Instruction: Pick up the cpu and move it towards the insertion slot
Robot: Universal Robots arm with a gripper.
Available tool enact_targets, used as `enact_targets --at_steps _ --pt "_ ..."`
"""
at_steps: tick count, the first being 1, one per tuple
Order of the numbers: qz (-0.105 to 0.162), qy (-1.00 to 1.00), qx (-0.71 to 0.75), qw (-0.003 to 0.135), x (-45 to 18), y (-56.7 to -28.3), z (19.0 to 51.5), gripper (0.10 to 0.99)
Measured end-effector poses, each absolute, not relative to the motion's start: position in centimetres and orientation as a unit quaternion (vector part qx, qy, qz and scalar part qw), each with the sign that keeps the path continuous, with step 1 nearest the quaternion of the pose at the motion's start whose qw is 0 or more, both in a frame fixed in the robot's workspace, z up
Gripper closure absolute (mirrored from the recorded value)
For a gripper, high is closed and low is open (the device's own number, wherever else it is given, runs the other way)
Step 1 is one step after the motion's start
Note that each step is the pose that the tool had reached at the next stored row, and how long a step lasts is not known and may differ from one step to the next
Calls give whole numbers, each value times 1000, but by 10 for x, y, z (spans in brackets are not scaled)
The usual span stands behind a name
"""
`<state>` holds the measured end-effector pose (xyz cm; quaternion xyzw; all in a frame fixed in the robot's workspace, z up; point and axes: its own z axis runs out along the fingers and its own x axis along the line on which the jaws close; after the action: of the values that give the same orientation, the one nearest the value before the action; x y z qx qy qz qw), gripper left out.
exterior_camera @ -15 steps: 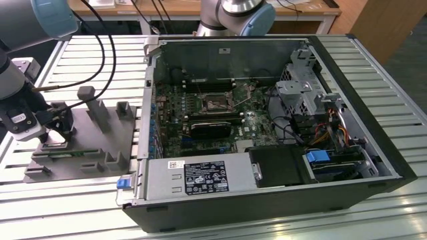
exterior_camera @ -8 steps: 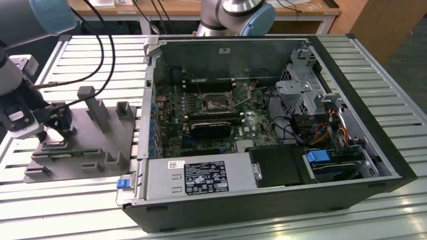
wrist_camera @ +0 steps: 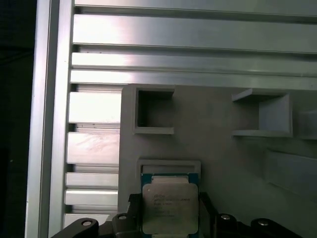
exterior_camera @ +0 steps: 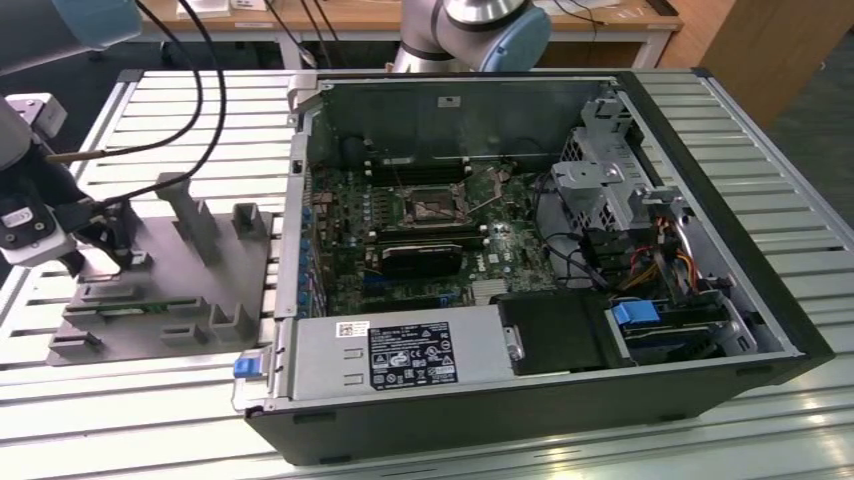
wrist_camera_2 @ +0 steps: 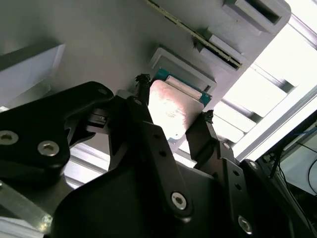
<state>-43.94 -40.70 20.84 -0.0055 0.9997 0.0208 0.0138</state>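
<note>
The tray (exterior_camera: 160, 285) lies to the exterior view's left of the case (exterior_camera: 561, 415).

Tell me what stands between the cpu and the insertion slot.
The pincer grips the cpu over the grey tray. On a level line to the insertion slot stand the tray's upright posts and the computer case's side wall. From above, nothing visible covers the slot.
</note>
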Motion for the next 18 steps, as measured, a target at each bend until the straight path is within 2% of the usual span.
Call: enact_targets --at_steps 18 --pt "21 1000 -5 14 -439 -407 255 545"
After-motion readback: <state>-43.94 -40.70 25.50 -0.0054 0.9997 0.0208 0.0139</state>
